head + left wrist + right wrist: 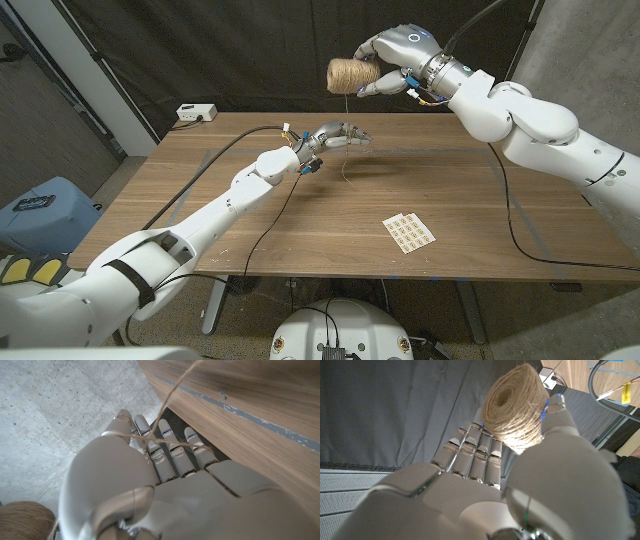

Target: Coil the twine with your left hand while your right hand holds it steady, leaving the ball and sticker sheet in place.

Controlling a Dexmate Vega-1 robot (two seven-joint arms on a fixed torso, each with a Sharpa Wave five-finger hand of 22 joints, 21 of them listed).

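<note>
Above the table's far edge, my right hand [392,52] holds the twine ball [350,75] in the air, fingers and thumb closed around it. On the right wrist view the ball [516,407] sits between the fingers [472,450] and the thumb, its hollow end turned toward the camera.

From the ball a strand [347,120] drops straight down to my left hand [335,137], which hangs over the middle of the table [200,200]. The left wrist view shows that hand [150,485] with its fingers [170,450] lying side by side and nearly straight, and a strand of twine [165,442] stretched across them and over the thumb near its tip. So the hand is only partly open, and the twine is stretched across it and held there. One strand runs up from the fingers toward the table edge [240,415] in that picture. Below the hand, on the head view, a short tail hangs down to the tabletop.

Nearer me and to the right lies the sticker sheet [409,232], flat on the wood, well apart from both hands. It carries rows of small orange marks, too small for me to read.

At the far left corner sits a white box [196,113]; I can make out no writing on it.
</note>
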